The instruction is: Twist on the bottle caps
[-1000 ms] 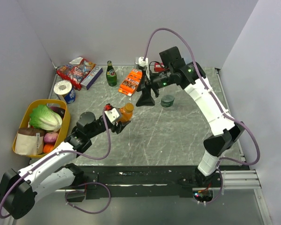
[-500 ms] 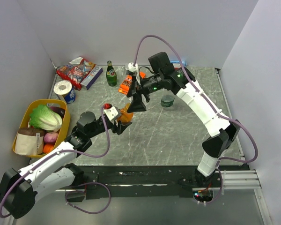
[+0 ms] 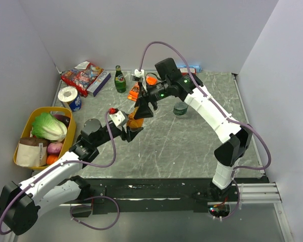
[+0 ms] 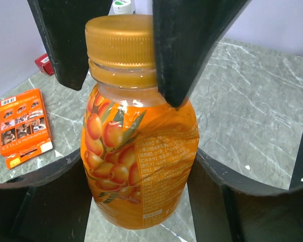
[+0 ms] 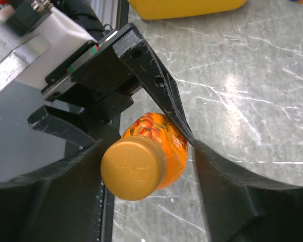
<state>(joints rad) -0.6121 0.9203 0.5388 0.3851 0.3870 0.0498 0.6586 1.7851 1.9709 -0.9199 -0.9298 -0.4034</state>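
Observation:
My left gripper (image 4: 139, 156) is shut on the body of the squat orange bottle (image 4: 136, 166), holding it tilted above the table near the middle (image 3: 135, 121). An orange-brown cap (image 4: 120, 43) sits on its neck. My right gripper (image 5: 144, 146) has come down over the top. Its black fingers (image 4: 184, 50) stand on either side of the cap (image 5: 133, 174), open, with a gap showing on one side. The stubby dark grey-green bottle (image 3: 180, 108) stands alone on the table to the right, behind the right arm.
A tall green glass bottle (image 3: 120, 79) and an orange packet (image 4: 24, 126) are at the back. Snack bags (image 3: 82, 74) and a paper roll (image 3: 68, 95) lie at the back left. A yellow basket (image 3: 26, 130) of vegetables sits at the left edge.
My right arm has swung left and forward from the back of the table, and its fingers now straddle the orange bottle's cap. The left arm holds the bottle in nearly the same place.

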